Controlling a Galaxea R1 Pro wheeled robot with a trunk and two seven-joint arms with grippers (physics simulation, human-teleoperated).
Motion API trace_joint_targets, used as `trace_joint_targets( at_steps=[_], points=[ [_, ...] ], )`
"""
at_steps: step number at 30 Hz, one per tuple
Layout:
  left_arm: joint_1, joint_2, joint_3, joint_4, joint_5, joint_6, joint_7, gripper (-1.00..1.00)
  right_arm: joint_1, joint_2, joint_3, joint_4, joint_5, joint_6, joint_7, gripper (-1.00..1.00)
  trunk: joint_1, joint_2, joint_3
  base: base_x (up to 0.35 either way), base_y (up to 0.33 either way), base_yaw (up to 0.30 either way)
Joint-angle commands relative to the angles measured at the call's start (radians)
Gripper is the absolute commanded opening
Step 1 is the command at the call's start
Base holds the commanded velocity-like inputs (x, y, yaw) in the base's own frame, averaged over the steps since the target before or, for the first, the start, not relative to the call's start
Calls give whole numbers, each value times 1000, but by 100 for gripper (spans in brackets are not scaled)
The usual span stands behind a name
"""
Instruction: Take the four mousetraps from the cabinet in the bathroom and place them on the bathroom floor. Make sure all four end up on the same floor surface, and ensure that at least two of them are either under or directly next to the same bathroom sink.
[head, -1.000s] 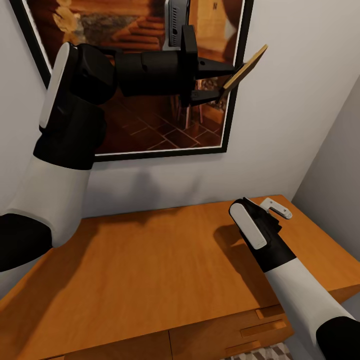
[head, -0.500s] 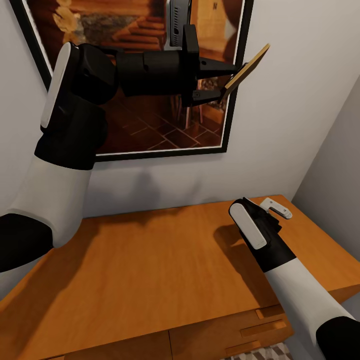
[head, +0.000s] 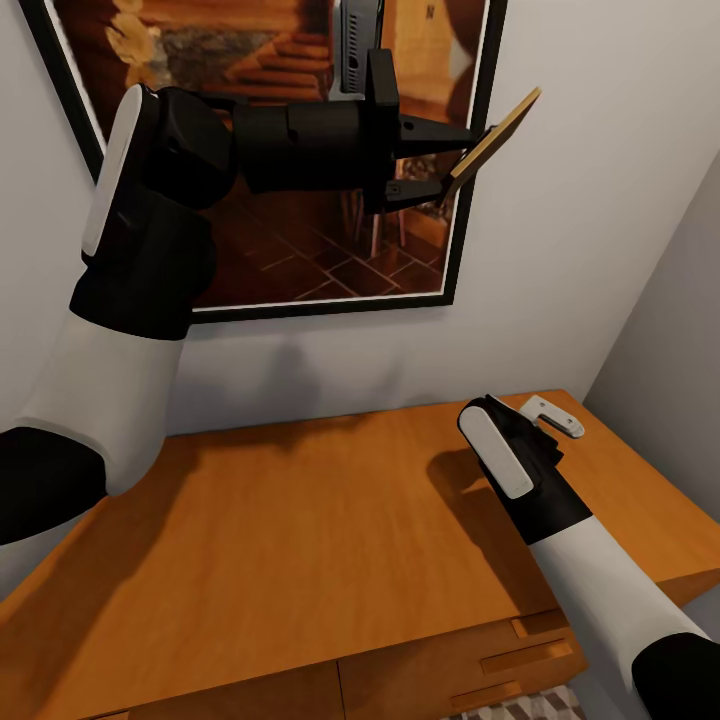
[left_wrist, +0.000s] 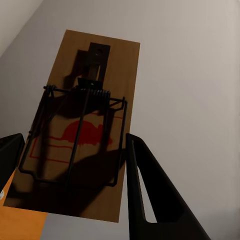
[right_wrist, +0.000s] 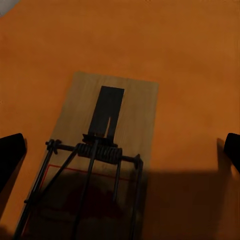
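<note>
my left arm is raised high, its gripper clamped on a mousetrap; my right arm reaches forward low, its gripper spread wide.

Cabinet: orange-brown wood, smooth satin top w/ faint grain, soft sheen under the light. Mousetrap pinched between left gripper jaws: matt tan wood board, fine grain, dark wire spring & bar of dull metal, red printed mark on the face. Second mousetrap lying between right gripper fingertips, flat on the cabinet top: paler matt wood, black metal plate, coiled wire. Gripper fingers are seen as matt black plastic; arm shells glossy white & black. Wall matt grey paint. Framed picture in a smooth black frame.
</note>
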Motion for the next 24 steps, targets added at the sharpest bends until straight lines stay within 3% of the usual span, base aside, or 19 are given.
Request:
trace_joint_targets(
  at_steps=[1, 24],
  points=[
    [-1, -1, 1, 0, 8, 1, 9, -100, 0, -1, 2, 8, -21, 11, -7, 100, 0, 0, -1, 0, 0, 0],
    [-1, -2, 1, 0, 8, 1, 9, -100, 0, -1, 3, 6, -21, 11, -7, 100, 0, 0, -1, 0, 0, 0]
  ],
)
